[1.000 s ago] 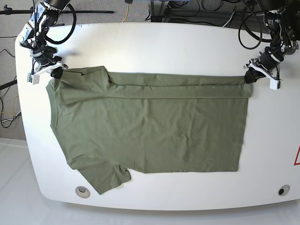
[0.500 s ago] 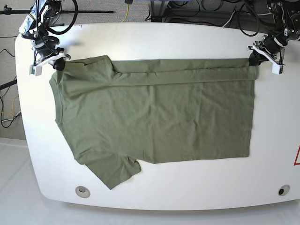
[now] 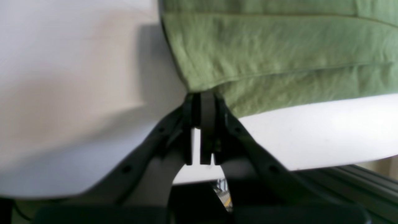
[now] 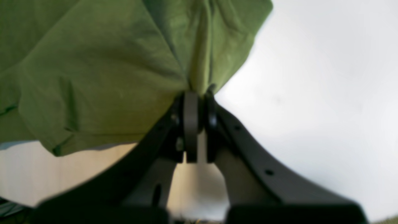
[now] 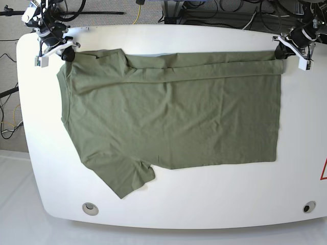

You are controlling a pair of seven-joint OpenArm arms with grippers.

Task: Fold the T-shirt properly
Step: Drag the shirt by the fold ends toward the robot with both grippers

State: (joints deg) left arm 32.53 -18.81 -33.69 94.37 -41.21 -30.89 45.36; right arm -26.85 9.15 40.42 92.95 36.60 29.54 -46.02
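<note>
The olive-green T-shirt hangs from both grippers by its lifted far edge, with only its near part lying on the white table, collar side at the left, hem at the right, with a narrow band folded over along its far edge. One sleeve sticks out at the near left. My left gripper is shut on the far right corner of the T-shirt, its jaws pinched together on the cloth. My right gripper is shut on the far left corner, by the shoulder. Both pinched corners are held at the table's far side.
Cables and dark stands crowd the floor beyond the table's far edge. Two round metal insets sit near the front corners. A red mark shows at the right edge.
Both grippers have pulled the T-shirt's far edge toward the back of the table. The whole T-shirt slid away from the front edge and slightly to the right.
</note>
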